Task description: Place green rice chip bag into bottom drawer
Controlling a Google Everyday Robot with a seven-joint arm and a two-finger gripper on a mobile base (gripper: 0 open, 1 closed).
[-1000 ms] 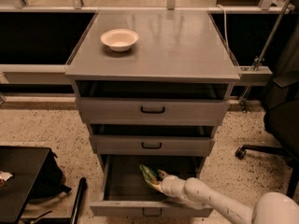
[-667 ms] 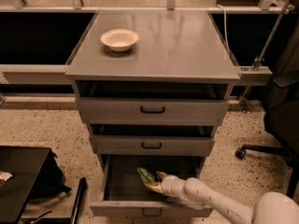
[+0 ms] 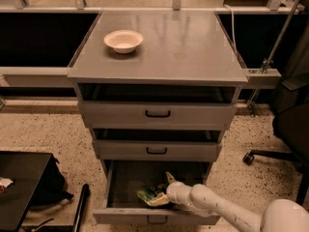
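Gripper (image 3: 170, 191) reaches over the front wall of the pulled-out bottom drawer (image 3: 124, 177), low and touching the green rice chip bag (image 3: 152, 196), which lies on the drawer floor near the front (released, the gripper open), likely so the bag settles flat and clears the drawer above (image 3: 157, 150).

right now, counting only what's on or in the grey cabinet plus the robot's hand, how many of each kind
drawers: 3 (top drawer, middle drawer, bottom drawer pulled out)
white bowl: 1, on the cabinet top
green rice chip bag: 1, in the bottom drawer
gripper jaws: 1 set, down in the bottom drawer beside the bag
total: 6
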